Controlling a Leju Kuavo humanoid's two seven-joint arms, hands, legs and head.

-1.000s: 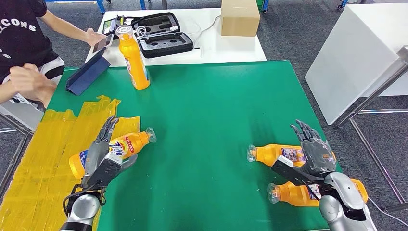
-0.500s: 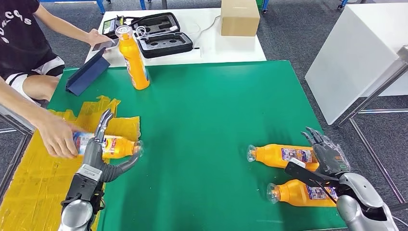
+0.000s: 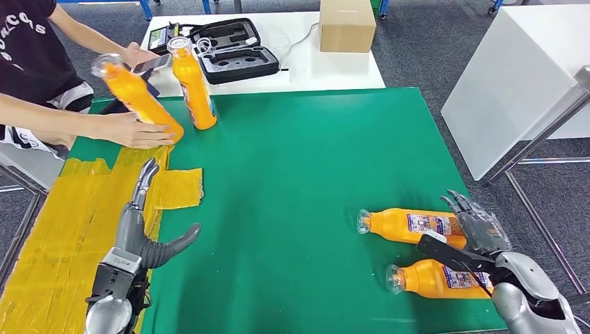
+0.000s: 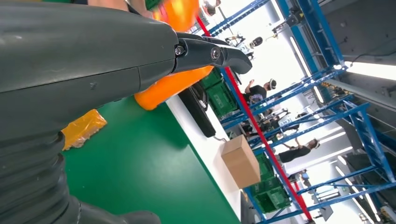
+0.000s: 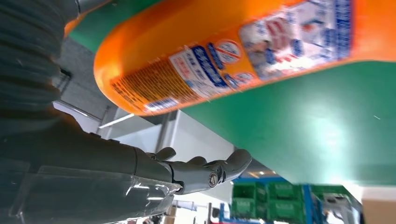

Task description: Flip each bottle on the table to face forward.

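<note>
Orange plastic bottles on my green surface (image 3: 299, 160), two of them lying flat.
My left robot hand (image 3: 142, 226) is empty, fingers spread above yellow tape (image 3: 62, 216); my right robot hand (image 3: 480, 233), empty too, hovers beside the two lying bottles (image 3: 410, 224) (image 3: 435, 280). A person's hand (image 3: 132, 130) tilts a third bottle (image 3: 136, 97) beside the upright bottle (image 3: 191, 83).
</note>
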